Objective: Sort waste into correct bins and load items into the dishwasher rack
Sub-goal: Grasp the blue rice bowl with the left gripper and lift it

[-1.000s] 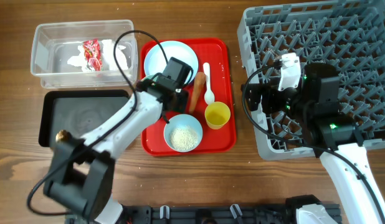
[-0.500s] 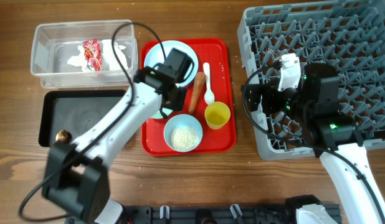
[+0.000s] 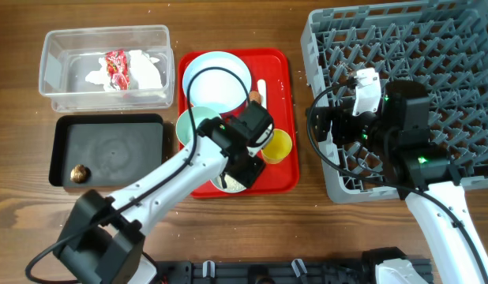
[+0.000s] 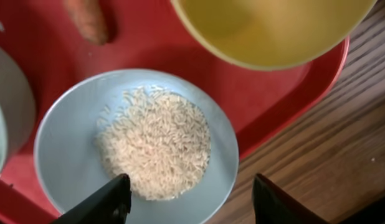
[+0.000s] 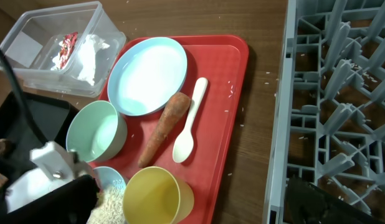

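My left gripper (image 4: pixel 192 186) hangs open low over the light blue bowl (image 4: pixel 68 155), which holds a heap of white rice (image 4: pixel 158 146). One finger is over the bowl's inside and the other is outside its rim, over the wood. In the overhead view the left gripper (image 3: pixel 242 170) covers most of that bowl. The yellow cup (image 3: pixel 277 146), the pale green bowl (image 3: pixel 189 126), the light blue plate (image 3: pixel 216 79), the white spoon (image 5: pixel 187 130) and the carrot stick (image 5: pixel 164 127) lie on the red tray (image 3: pixel 285 79). My right gripper (image 3: pixel 321 125) stands open and empty at the left edge of the grey dishwasher rack (image 3: pixel 433 47).
The clear tub (image 3: pixel 62 47) at the back left holds the white napkin (image 3: pixel 145 67) and the red wrapper (image 3: pixel 115 67). The black tray (image 3: pixel 110 150) in front of it holds the brown lump (image 3: pixel 80 171). Loose rice grains lie on the wood between tray and rack.
My left gripper has opened and moved from beside the plate toward the near right, over the rice bowl. The pale green bowl now shows. The right arm has not moved.
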`<state>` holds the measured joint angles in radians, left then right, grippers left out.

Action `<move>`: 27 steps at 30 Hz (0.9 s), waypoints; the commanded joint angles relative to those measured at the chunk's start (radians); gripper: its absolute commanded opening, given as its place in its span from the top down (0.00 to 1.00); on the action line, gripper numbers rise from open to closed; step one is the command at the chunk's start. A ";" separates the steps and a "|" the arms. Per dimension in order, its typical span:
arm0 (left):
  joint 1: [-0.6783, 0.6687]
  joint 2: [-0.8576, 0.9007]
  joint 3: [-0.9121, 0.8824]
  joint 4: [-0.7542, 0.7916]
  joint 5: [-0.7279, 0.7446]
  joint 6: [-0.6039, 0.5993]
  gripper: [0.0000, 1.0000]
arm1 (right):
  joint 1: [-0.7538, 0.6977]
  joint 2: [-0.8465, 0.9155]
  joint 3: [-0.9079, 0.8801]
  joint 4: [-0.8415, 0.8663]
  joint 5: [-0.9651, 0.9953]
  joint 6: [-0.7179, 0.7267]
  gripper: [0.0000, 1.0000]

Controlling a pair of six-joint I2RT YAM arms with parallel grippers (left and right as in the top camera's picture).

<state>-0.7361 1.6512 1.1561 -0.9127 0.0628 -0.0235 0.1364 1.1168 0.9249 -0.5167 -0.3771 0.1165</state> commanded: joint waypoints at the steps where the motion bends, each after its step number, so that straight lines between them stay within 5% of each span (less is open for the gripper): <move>1: -0.034 0.045 -0.047 0.034 0.016 0.034 0.34 | -0.001 0.007 0.019 -0.001 0.003 0.014 0.00; 6: -0.050 0.123 -0.049 0.059 0.015 0.046 0.38 | -0.001 0.007 0.019 -0.002 0.003 0.014 0.00; 12: -0.049 0.178 -0.049 0.087 0.015 0.045 0.65 | -0.001 0.007 0.019 -0.010 0.018 0.014 0.00; 18: -0.049 0.176 -0.046 0.097 0.015 0.040 0.70 | -0.001 0.007 0.019 -0.010 0.018 0.013 0.00; 21: -0.047 0.172 -0.018 0.070 0.015 0.038 0.94 | -0.001 0.007 0.019 -0.008 0.018 0.014 0.00; 27: -0.041 0.168 0.056 0.005 0.013 0.032 0.96 | -0.001 0.008 0.019 -0.008 0.018 0.014 0.00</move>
<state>-0.7826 1.8160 1.1774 -0.8967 0.0437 0.0135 0.1364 1.1168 0.9249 -0.5251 -0.3695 0.1165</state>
